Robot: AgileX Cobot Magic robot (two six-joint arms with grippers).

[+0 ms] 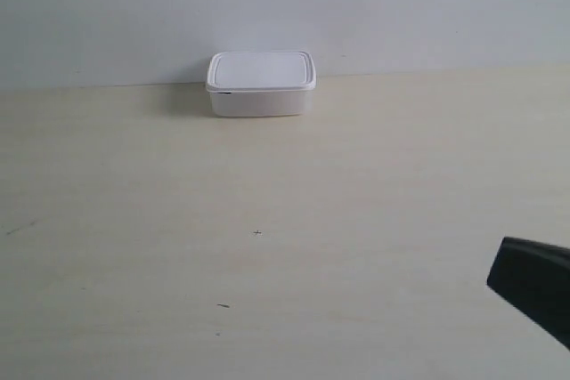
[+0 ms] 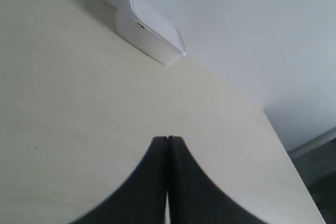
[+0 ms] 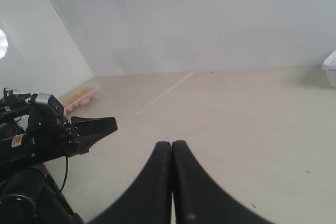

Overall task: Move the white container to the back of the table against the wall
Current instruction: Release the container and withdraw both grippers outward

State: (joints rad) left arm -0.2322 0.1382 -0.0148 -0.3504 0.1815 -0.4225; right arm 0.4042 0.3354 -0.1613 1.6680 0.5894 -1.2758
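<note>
Nearest, left arm: the black two-fingered left end effector (image 2: 168, 139) was fully closed, finger pressed against finger, and gripped nothing. It hung above the wide, flat, pale cream wood-grain table (image 2: 79, 108).
Nearest, right arm: the black right end effector (image 3: 171, 144) was likewise pressed closed and empty. The other black arm (image 3: 52, 135) showed beside it.
Exterior foreground: a black arm part (image 1: 533, 295) poked in low at the exterior view's right.
Mid-table: only a few tiny dark specks (image 1: 257, 232) showed on the stretch ahead of the arms.
Bearing: the small rectangular white container (image 2: 152, 32), plastic with rounded corners, lay ahead of both end effectors, well apart from each. The left wrist view held it whole and the right wrist view caught only its edge (image 3: 331, 69), so the left arm seemed better aimed. Which arm was nearer could not be told.
Position: it sat at the back of the table, its long axis running along the wall.
Contents: its flat, rimmed white lid (image 1: 261, 68) was on, so the inside was hidden.
Farthest: the plain pale grey-white wall (image 1: 401, 6) rose right behind it. Whether the two touched could not be told.
Standing: judged from this, the move looked barely begun.
</note>
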